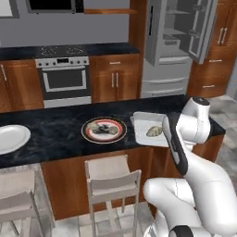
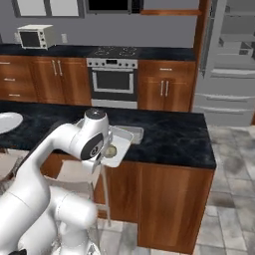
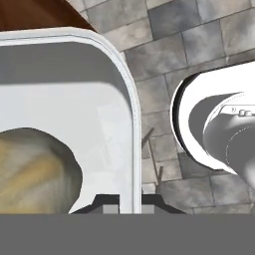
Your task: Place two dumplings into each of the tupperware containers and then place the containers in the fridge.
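My gripper (image 3: 125, 202) is shut on the raised rim of a pale grey tupperware container (image 3: 74, 109), its two dark tips straddling that rim. One beige mottled dumpling (image 3: 35, 169) lies inside. The same container (image 1: 146, 125) with its dumpling (image 1: 154, 131) is held in the air in front of the near edge of the dark counter, partly behind my arm. What looks like a second grey container (image 2: 133, 133) lies just behind it. More dumplings (image 1: 105, 129) rest on a red-rimmed plate (image 1: 88, 134). The fridge (image 1: 162, 51) stands at the back right, door open.
A round white plate (image 1: 10, 138) lies at the counter's left end. Stools (image 1: 111, 178) stand in front of the counter below the plates. An oven (image 1: 64, 79) and wooden cabinets line the back wall. Tiled floor (image 2: 234, 199) spreads right of the counter.
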Controlling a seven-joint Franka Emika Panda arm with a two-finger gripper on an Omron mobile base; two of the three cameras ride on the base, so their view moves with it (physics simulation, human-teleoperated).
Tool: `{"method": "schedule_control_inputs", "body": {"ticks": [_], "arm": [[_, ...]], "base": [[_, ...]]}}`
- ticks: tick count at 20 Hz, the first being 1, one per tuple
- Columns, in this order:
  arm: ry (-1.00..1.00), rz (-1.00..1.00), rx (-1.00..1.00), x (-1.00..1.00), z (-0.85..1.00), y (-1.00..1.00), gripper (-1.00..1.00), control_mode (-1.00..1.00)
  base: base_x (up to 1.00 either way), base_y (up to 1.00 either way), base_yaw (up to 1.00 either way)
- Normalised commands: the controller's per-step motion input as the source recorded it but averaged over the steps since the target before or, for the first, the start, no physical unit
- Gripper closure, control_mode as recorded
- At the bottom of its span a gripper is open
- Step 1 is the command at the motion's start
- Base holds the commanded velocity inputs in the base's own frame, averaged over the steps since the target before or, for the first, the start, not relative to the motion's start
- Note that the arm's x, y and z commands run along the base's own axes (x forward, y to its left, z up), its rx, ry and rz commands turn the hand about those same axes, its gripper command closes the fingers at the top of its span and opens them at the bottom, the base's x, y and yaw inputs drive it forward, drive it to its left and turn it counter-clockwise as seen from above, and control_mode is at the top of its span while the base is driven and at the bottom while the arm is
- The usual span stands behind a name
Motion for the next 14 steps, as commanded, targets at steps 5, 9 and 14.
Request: {"method": "schedule_control_inputs", "body": {"ticks": [5,9,14], "arm": [[0.00,0.00,0.00,0.00,0.00,0.00,1.00,1.00],[0.00,0.00,0.00,0.00,0.00,0.00,1.00,1.00],[0.00,0.00,0.00,0.00,0.00,0.00,1.00,1.00]], "base": [[0.37,-1.00,-0.10],[0.41,-1.00,-0.05],[0.34,-1.00,0.00]]}}
